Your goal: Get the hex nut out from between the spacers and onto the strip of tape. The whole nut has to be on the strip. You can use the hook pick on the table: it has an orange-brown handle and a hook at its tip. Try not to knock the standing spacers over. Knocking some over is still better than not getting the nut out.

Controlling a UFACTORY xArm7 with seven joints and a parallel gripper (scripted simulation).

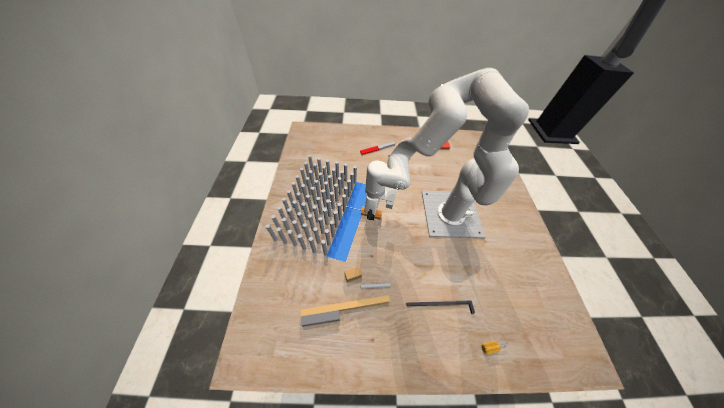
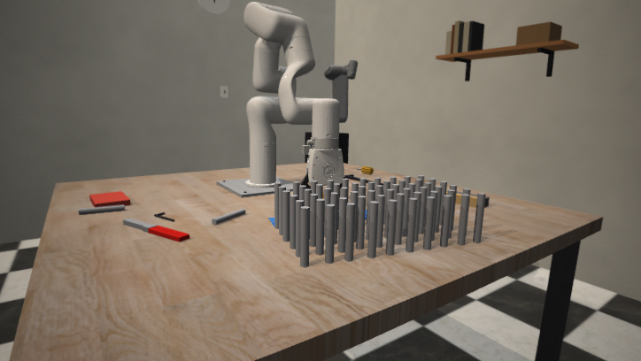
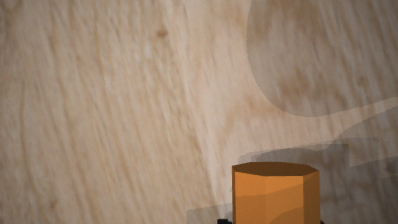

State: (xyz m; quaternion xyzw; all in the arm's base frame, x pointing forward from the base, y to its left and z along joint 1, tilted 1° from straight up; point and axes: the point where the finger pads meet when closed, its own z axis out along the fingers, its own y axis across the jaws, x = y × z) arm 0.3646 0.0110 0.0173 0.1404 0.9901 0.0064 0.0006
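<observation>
The gripper (image 1: 371,214) is clamped on the orange-brown handle of the hook pick (image 1: 372,212), low over the table (image 1: 415,334). In the wrist view the handle's faceted end (image 3: 275,195) fills the lower edge, with bare wood grain beyond it. Just beside the gripper, on the side away from the arm's base plate (image 1: 476,233), lies the blue strip of tape (image 1: 348,223), and the pick's thin shaft reaches across it toward the spacers (image 1: 311,202). These grey posts stand upright in a dense block just past the strip. The hex nut cannot be made out among them in any view; the posts hide whatever sits between them.
</observation>
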